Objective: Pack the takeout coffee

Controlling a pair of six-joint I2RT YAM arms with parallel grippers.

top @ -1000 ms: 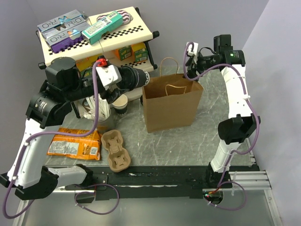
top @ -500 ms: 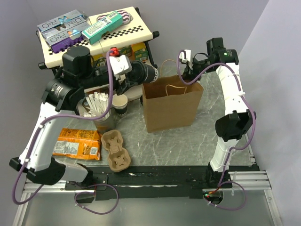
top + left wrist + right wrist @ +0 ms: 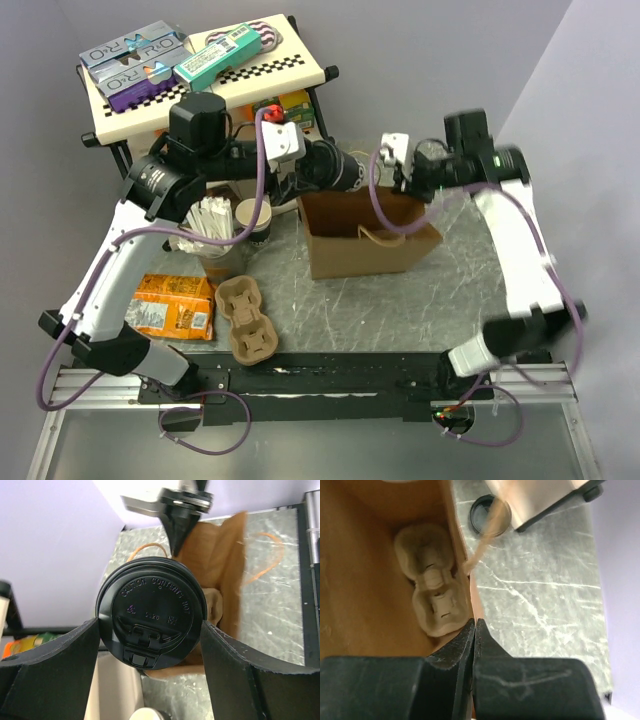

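Observation:
The takeout coffee (image 3: pixel 352 172), a paper cup with a black lid (image 3: pixel 151 612), lies sideways in my left gripper (image 3: pixel 338 172), whose fingers (image 3: pixel 235 665) press on either side of it. It hangs above the back left rim of the brown paper bag (image 3: pixel 370 248). In the left wrist view the lid faces the camera with the bag's mouth (image 3: pixel 220 575) behind it. My right gripper (image 3: pixel 408 178) is shut on the bag's back rim. In the right wrist view its jaws (image 3: pixel 475 625) pinch the paper wall (image 3: pixel 462 570). The bag leans, with its mouth pulled wide.
A pulp cup carrier (image 3: pixel 432 592) lies inside the bag. Another carrier (image 3: pixel 248 320) and an orange snack packet (image 3: pixel 170 305) lie at the front left. A cup of white sticks (image 3: pixel 215 235) and an open paper cup (image 3: pixel 255 215) stand by the shelf cart (image 3: pixel 200 60).
My right gripper has closed on the bag's rim and pulled it, so the bag now leans and gapes. My left arm has carried the coffee rightward to the bag's mouth.

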